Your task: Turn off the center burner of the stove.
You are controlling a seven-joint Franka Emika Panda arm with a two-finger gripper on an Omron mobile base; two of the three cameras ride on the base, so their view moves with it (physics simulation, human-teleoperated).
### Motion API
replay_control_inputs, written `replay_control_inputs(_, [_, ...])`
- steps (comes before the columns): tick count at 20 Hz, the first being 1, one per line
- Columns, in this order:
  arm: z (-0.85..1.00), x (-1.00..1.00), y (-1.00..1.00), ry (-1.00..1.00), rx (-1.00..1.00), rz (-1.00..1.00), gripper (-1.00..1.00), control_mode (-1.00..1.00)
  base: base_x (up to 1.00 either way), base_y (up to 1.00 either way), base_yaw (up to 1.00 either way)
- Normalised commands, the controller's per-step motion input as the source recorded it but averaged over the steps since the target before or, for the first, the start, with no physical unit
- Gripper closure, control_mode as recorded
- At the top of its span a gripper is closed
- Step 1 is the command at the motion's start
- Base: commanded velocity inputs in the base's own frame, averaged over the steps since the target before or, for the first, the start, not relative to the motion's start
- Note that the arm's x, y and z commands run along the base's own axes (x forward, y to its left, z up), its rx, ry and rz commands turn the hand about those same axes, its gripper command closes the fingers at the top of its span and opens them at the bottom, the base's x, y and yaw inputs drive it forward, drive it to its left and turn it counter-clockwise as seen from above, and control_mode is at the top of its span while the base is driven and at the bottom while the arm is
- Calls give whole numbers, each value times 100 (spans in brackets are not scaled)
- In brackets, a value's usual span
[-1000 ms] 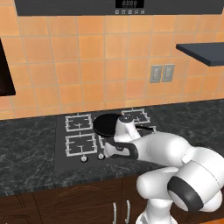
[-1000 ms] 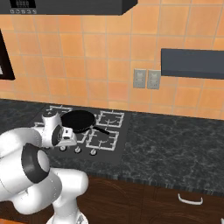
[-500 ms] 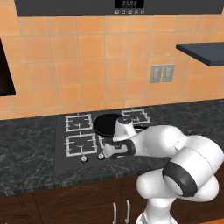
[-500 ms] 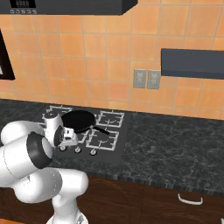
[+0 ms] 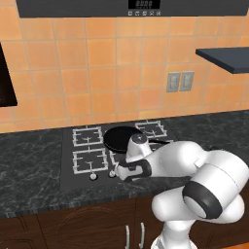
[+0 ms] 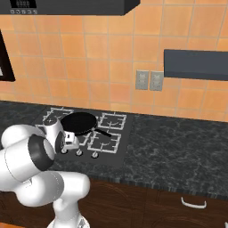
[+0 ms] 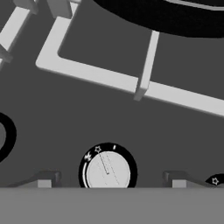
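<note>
Stove point(image 5: 68, 170) knob point(image 7: 108, 171) sits between the gripper's point(image 7: 109, 179) spread fingertips, untouched, gaps either side.

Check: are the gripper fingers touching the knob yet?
Apart. The hand view shows the fingertips on either side of the knob, with black cooktop visible between each and it.

Dark speckled stone counter point(image 5: 29, 160) carrying the black stove point(image 5: 68, 172).

The counter ran along the orange tiled wall, over dark wood cabinet fronts point(image 6: 147, 207), and the stove lay flat on it with the gripper point(image 7: 107, 179) low over its front edge. Under the gripper, between its fingertips point(image 7: 43, 178), sat a round silver knob point(image 7: 107, 170) in a black ring. Beyond the gripper lay the silver-grey grates point(image 5: 89, 160), and a round black frying pan point(image 5: 121, 138) rested on them just past it. The center burner beneath the pan was mostly hidden.
</note>
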Motion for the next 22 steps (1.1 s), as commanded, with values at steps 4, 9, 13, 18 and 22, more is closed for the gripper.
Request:
replay_control_inputs(4, [0, 0, 0, 0, 0, 0, 100, -100, 0, 0, 0])
replay_control_inputs(9, [0, 1, 0, 0, 0, -6, 100, -100, 0, 0, 0])
replay_control_inputs(13, [-5, 0, 0, 0, 1, -29, 100, -100, 0, 0, 0])
replay_control_inputs(18, [-11, 0, -11, 0, 9, -50, 100, -100, 0, 0, 0])
replay_control_inputs(22, [-12, -1, -23, 0, 11, -60, 100, -100, 0, 0, 0])
